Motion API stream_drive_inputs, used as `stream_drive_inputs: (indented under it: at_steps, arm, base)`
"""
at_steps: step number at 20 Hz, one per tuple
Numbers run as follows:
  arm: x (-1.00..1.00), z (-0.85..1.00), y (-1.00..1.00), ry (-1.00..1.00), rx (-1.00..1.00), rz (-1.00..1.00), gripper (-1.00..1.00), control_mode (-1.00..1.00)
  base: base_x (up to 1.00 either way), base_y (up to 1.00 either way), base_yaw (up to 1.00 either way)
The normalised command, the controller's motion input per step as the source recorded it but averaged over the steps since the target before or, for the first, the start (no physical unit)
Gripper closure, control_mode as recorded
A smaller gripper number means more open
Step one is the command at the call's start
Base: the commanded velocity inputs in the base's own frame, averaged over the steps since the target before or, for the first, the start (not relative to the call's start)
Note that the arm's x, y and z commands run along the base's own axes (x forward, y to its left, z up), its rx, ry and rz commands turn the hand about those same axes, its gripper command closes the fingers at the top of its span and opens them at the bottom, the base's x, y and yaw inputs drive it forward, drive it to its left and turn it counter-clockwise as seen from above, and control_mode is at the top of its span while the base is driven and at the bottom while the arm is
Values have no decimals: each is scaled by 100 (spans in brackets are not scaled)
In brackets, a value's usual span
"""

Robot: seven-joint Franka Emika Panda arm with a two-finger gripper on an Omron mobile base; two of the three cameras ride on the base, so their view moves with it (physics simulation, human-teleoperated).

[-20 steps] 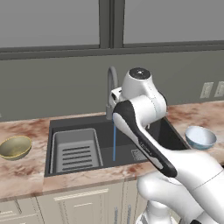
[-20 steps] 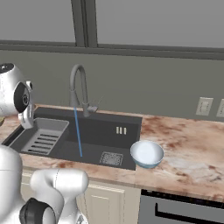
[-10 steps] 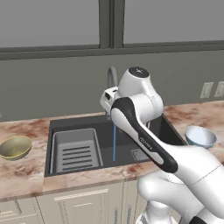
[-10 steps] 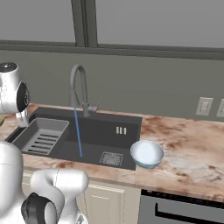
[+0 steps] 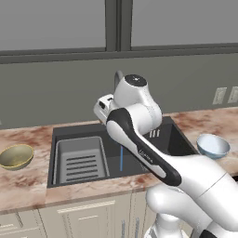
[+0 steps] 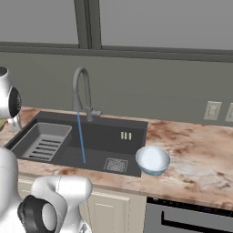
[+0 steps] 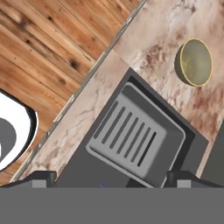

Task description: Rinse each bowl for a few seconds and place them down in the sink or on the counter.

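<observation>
The olive-gold bowl (image 5: 16, 155) sits upright on the counter (image 5: 23, 186) left of the sink (image 5: 139, 160). The pale blue bowl (image 5: 213, 145) rests on the counter at the sink's right front corner, also seen as the blue bowl (image 6: 153, 159). A thin stream of water (image 6: 81, 136) falls from the faucet (image 6: 82, 91) into the basin. My gripper (image 7: 111, 179) hangs open and empty high above the ribbed tray (image 7: 135, 135). In the hand view the olive-gold bowl (image 7: 195, 62) lies well beyond the tray.
The ribbed tray (image 5: 81, 160) fills the sink's left half, and a square drain (image 6: 116, 164) lies at the front right. Wall outlets (image 6: 211, 110) are behind the right counter. A wooden floor (image 7: 39, 43) shows past the counter's front edge.
The arm has swung left and the hand has moved over the sink's left side. Water keeps running. Both bowls have stayed put.
</observation>
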Motion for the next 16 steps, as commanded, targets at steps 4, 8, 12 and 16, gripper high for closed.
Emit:
stream_drive_inputs:
  at_steps: [4,8,12,16]
  arm:
    - [0,-2,26,3,8,9,-100,-100]
    - [-2,-6,29,-1,3,9,-100,-100]
    - [-1,-8,31,-2,0,8,-100,-100]
    - [3,-11,27,0,0,8,-100,-100]
  base:
    - [0,0,0]
    - [0,0,0]
    - [0,0,0]
    - [0,0,0]
